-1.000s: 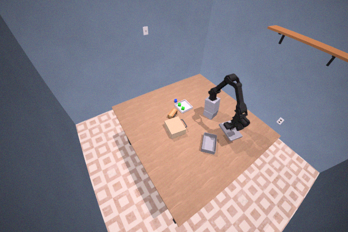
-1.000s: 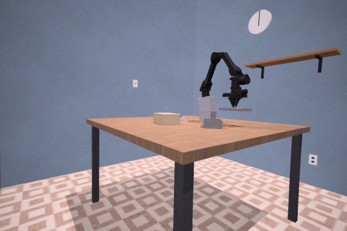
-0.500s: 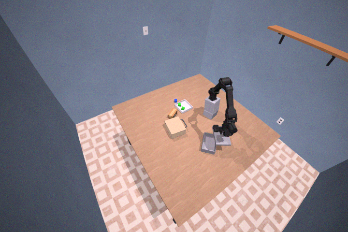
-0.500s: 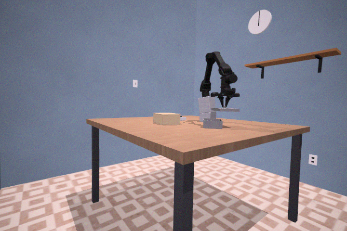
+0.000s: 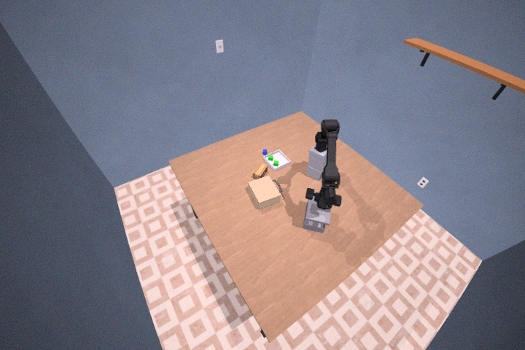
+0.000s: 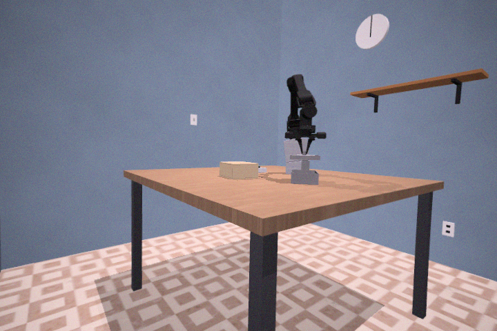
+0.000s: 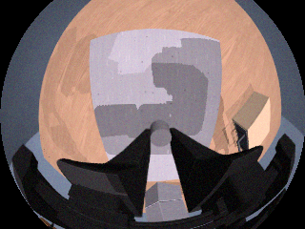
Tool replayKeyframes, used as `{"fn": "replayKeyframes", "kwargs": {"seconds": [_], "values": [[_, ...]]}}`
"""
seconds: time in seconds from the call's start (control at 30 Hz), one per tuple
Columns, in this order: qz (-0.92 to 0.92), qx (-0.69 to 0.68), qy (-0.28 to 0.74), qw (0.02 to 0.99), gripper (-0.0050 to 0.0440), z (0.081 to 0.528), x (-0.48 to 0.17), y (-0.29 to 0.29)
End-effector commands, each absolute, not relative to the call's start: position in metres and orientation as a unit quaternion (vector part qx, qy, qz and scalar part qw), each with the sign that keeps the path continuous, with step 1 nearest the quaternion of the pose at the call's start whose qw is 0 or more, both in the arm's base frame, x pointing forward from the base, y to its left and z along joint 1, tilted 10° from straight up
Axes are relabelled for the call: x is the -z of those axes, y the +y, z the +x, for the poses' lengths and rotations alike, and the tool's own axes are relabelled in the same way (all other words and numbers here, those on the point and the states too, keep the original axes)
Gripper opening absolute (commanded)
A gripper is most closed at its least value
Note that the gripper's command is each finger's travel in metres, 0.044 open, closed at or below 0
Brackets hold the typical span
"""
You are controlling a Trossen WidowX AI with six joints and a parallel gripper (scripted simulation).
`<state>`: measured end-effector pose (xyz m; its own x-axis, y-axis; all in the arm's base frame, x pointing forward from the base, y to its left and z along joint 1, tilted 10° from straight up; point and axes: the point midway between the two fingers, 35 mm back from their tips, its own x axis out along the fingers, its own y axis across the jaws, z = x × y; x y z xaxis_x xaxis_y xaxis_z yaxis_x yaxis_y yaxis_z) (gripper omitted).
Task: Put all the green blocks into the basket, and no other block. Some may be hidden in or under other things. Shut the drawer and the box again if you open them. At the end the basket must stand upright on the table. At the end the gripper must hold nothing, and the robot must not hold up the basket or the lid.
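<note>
My gripper [image 5: 321,207] [image 6: 304,152] [image 7: 159,133] is shut on the round knob of the grey lid [image 5: 317,216] [image 6: 314,157] [image 7: 131,86]. The lid hangs level above the grey box [image 5: 311,227] [image 6: 304,178], with a gap between them. The lid hides most of the box's inside. Two green blocks [image 5: 270,157] [image 5: 275,163] lie in the white shallow basket [image 5: 285,164] [image 6: 262,169], which stands upright. A blue block [image 5: 265,152] lies outside it, by its corner. The beige drawer unit [image 5: 264,189] [image 6: 239,170] [image 7: 259,114] looks shut; its dark handle [image 5: 278,185] faces the arm's side.
An orange-brown wooden piece [image 5: 260,170] lies between the basket and the drawer unit. The arm's grey pedestal [image 5: 316,162] [image 6: 292,156] [image 7: 163,202] stands behind the box. The wooden table [image 5: 246,255] [image 6: 202,187] has its near corner well in front of the box.
</note>
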<state>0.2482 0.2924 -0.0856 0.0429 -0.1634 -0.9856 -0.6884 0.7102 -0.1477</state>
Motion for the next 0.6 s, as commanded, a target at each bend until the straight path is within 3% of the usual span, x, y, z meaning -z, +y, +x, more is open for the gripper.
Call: {"fn": "replayKeyframes", "kwargs": {"seconds": [0.0, 0.57], "values": [[-0.326, -0.206, 0.660, 0.644, 0.0000, 0.249, 0.105, 0.292], [-0.326, -0.206, 0.660, 0.644, 0.0000, 0.250, 0.122, 0.289]]}}
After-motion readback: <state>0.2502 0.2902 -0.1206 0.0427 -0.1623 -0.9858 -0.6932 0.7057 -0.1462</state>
